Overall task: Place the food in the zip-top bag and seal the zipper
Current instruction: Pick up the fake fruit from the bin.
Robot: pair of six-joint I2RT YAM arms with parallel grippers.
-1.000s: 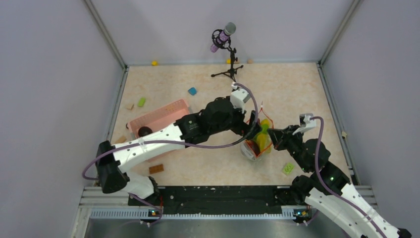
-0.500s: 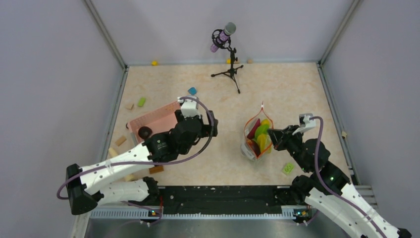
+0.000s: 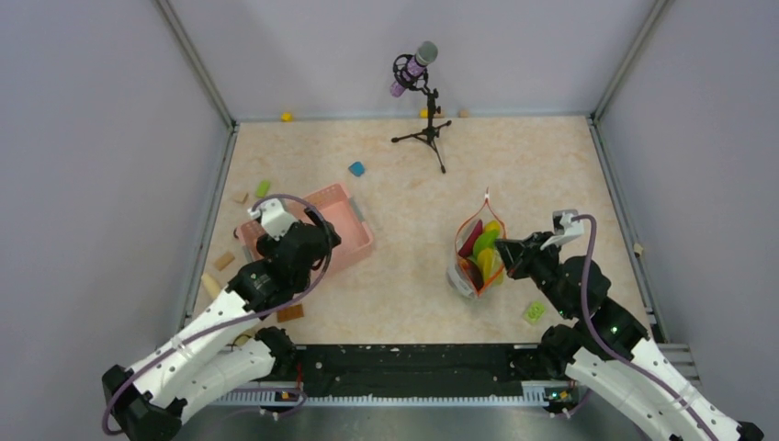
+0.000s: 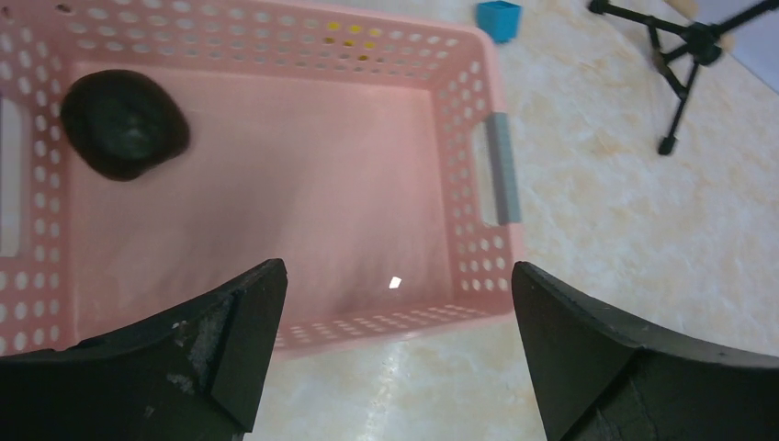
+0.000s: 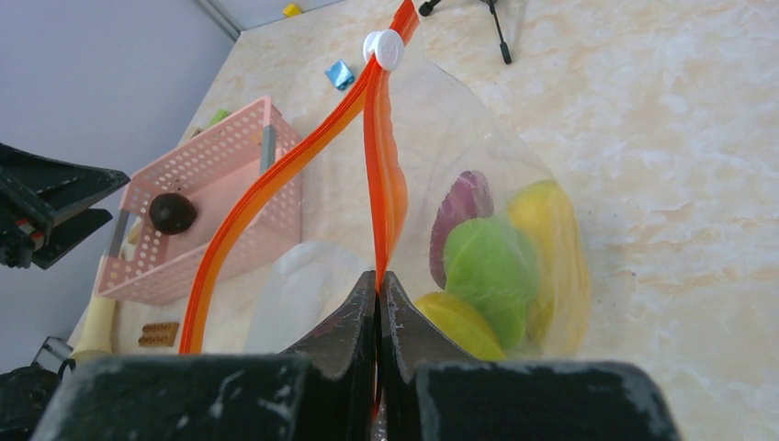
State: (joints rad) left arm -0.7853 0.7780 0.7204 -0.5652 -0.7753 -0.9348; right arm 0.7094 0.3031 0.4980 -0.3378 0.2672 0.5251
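**Left wrist view**
- Left gripper [image 4: 395,271]: my black jaws are spread wide and hold nothing. They hang over the near wall of the basket.
- Basket [image 4: 459,101]: pink plastic and rectangular. The walls are pierced with round holes, the floor is smooth, and a grey strip marks the right-hand handle.
- Dark brown round piece [image 4: 124,124]: matt and domed. It lies in the far left corner, near both walls, with bare basket floor between it and my jaws.
- Table [image 4: 643,239]: cream with a marbled pattern. A blue block [image 4: 499,18] sits just beyond the basket's far rim. The tripod [image 4: 680,55] legs stand well apart to the right.

**Right wrist view**
- Right gripper [image 5: 378,276]: my jaws are pressed together on the zipper, on its right-hand strip.
- Zipper [image 5: 276,184]: two thin orange-red strips. They are parted at my end and meet at the round white slider [image 5: 383,48]. The long axis runs away from me.
- Zip-top bag [image 5: 478,119]: clear crinkly film with the mouth open.
- Contents of the bag: a maroon piece [image 5: 459,207], a green piece [image 5: 491,266] and yellow pieces [image 5: 551,230].

**Top view**
- The bag is on the right half of the table, at my right fingertips, with its slider end pointing to the back wall.
- A green block [image 3: 534,312] lies near the bag, on its near right.
- The basket is well apart from the bag, on the left of the table.
- The microphone [image 3: 415,66] stands at the back centre.
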